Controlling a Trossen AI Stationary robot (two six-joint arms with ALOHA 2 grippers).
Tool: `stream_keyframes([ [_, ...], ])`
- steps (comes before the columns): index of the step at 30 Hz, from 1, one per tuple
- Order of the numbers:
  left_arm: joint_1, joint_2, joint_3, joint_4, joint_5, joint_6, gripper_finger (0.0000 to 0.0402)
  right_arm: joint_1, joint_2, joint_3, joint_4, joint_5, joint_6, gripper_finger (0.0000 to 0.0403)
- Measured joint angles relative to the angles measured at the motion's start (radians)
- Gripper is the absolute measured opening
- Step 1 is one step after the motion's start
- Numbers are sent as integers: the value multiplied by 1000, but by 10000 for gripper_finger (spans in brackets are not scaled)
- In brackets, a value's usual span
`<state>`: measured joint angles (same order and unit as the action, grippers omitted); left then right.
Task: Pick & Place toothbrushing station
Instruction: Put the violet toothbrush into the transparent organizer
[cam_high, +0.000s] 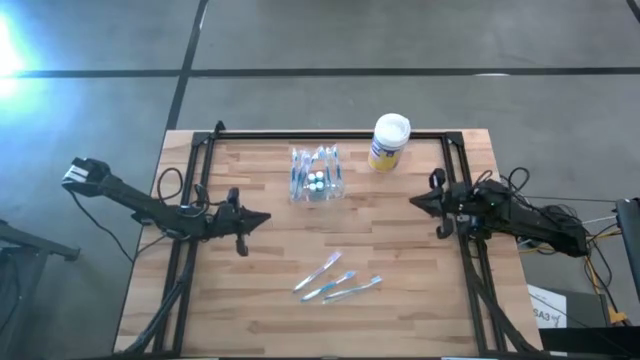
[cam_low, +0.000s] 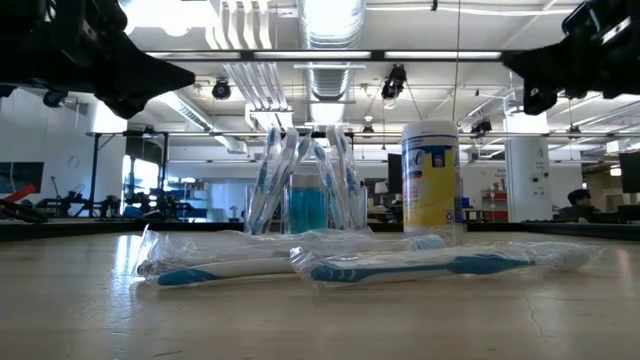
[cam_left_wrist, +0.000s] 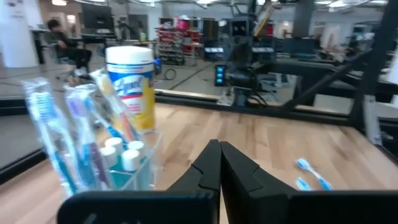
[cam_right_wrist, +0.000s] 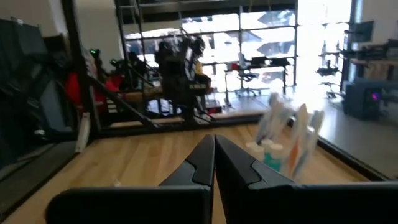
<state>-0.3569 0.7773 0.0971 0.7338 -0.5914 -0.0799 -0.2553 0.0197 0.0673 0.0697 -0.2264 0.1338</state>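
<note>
The toothbrushing station (cam_high: 317, 176) is a clear plastic holder standing on its base on the wooden table, far of the middle, with several toothbrushes upright in it; it also shows in the low view (cam_low: 306, 192) and both wrist views (cam_left_wrist: 93, 146) (cam_right_wrist: 283, 140). My left gripper (cam_high: 266, 218) hovers shut over the table's left part, pointing level toward the right. My right gripper (cam_high: 413, 203) hovers shut over the right part, pointing left. Neither touches anything.
A yellow-and-blue canister with a white lid (cam_high: 388, 142) stands at the far edge, right of the station. Three wrapped toothbrushes (cam_high: 335, 280) lie near the table's front middle. Black frame rails (cam_high: 190, 190) run along the table's left, right and far sides.
</note>
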Motion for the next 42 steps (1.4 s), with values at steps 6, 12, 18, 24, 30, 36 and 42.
stream_keyframes([
  [6,-1,0,0,-1,-18,0,5,3,0,-58,49,11,-3,8],
  [12,-11,0,-4,44,-17,38,2,3,-7,-58,85,-98,3,8],
  [18,-20,0,-4,69,-7,46,3,3,-18,-58,85,-142,5,8],
  [24,-22,20,39,264,250,0,5,3,-18,-58,75,-142,-6,8],
  [30,-35,152,358,-245,147,-61,3,2,-18,-58,76,-142,-5,8],
  [36,-40,465,777,-829,59,-358,10,2,-17,-58,76,-142,17,8],
  [42,-62,764,1101,-1187,59,-504,32,2,-17,-58,74,-142,17,8],
])
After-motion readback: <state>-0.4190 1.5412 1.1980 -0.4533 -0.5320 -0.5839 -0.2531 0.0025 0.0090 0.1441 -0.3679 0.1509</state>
